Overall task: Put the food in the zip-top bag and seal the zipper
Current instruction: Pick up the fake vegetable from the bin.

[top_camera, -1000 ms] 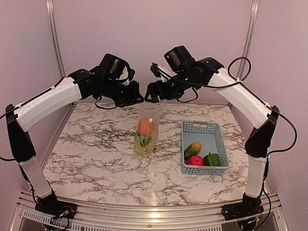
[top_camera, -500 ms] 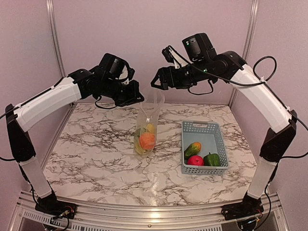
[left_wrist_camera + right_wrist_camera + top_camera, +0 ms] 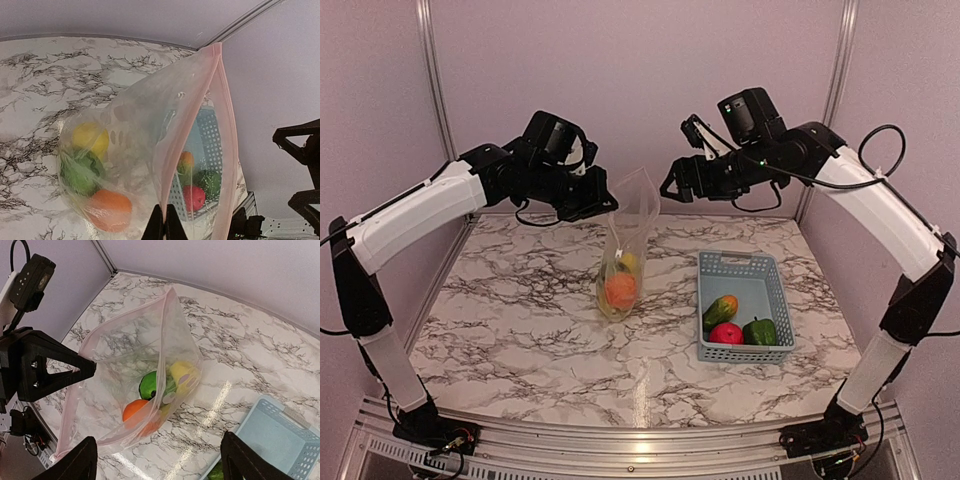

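Right gripper (image 3: 672, 186) now drawn back from the zip-top bag (image 3: 630, 228), jaws wide; left gripper (image 3: 610, 204) clamped, apparently on the zipper (image 3: 229, 115).

Top view looks down from above the near edge over the whole worktop (image 3: 520, 330). All three share the zip-top bag (image 3: 625, 250): left wrist view close against it, right wrist view from farther above.

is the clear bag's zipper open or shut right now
Open. The pinkish zipper strips of the clear crinkly plastic bag stand apart in both wrist views, mouth gaping; the left claw pinches one edge.
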`<state>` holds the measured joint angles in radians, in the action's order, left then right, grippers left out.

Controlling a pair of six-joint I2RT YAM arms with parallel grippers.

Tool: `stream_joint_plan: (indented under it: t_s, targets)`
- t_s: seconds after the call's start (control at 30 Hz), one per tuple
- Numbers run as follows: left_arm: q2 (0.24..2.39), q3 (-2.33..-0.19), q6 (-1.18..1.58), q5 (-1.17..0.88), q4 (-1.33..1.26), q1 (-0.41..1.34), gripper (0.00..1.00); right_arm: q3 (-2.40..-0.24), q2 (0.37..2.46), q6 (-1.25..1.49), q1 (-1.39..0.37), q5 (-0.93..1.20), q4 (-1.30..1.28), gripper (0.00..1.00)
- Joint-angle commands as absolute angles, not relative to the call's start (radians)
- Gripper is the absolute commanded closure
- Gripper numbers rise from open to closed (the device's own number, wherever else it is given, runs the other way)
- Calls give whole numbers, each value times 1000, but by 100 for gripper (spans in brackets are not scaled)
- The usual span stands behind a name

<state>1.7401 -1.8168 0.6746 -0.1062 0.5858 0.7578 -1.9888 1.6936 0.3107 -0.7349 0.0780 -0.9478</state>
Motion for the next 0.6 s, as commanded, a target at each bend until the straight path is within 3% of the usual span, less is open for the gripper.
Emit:
stream_joint_plan:
  t_s: [0.0,0.07,0.17,0.33,0.57]
  targets:
    - [1711,-1799,677,-95,574,753,100,-1945,1632,317,-693,62,-933,18]
    - [1713,-1800,671,-94,583,753,100,-1906,1606,320,-660,36,-938,16]
    - [1710,-1790,671,-99,589,753,100,-1864,1557,299,-627,-124,-972,2]
    - [1695,-1765,664,-94,590,753,100,-1864,1535,217,-623,-432,-1091,2]
    - [1692,-1762,653,-97,595,752,100,-1722,1460,224,-614,-355,-1101,5]
